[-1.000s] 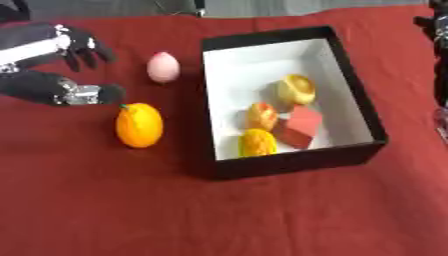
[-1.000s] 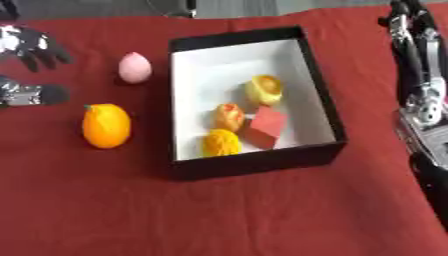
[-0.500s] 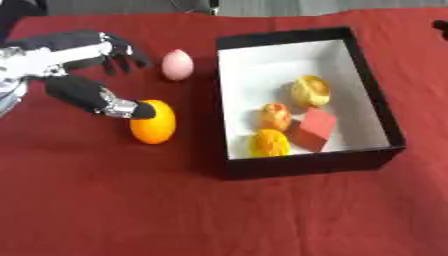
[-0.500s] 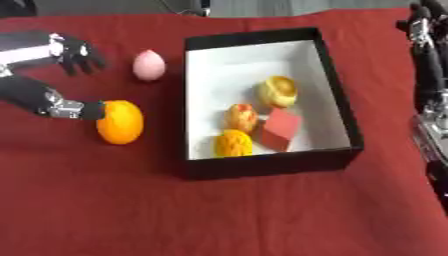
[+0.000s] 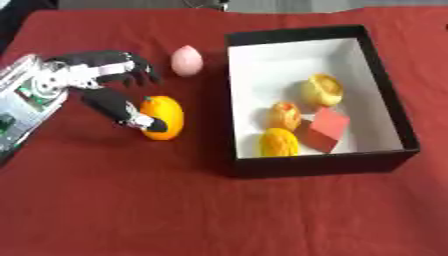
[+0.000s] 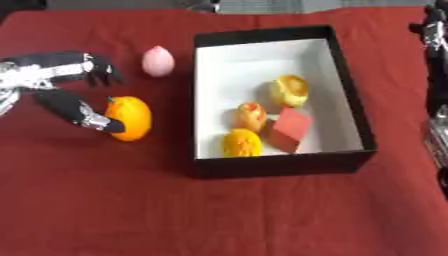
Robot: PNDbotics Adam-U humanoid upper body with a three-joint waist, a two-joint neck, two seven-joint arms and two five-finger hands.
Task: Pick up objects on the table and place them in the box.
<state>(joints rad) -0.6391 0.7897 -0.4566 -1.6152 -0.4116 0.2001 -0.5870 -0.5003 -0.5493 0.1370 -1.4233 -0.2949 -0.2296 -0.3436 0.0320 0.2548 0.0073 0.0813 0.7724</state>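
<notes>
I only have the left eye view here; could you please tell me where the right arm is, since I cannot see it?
Observer: In the right eye view, the right arm shows along the picture's right edge, beyond the right wall of the box.
Operator: Thank you. Is it touching the box?
Observer: No, a strip of red cloth lies bare between the arm and the box.
</notes>
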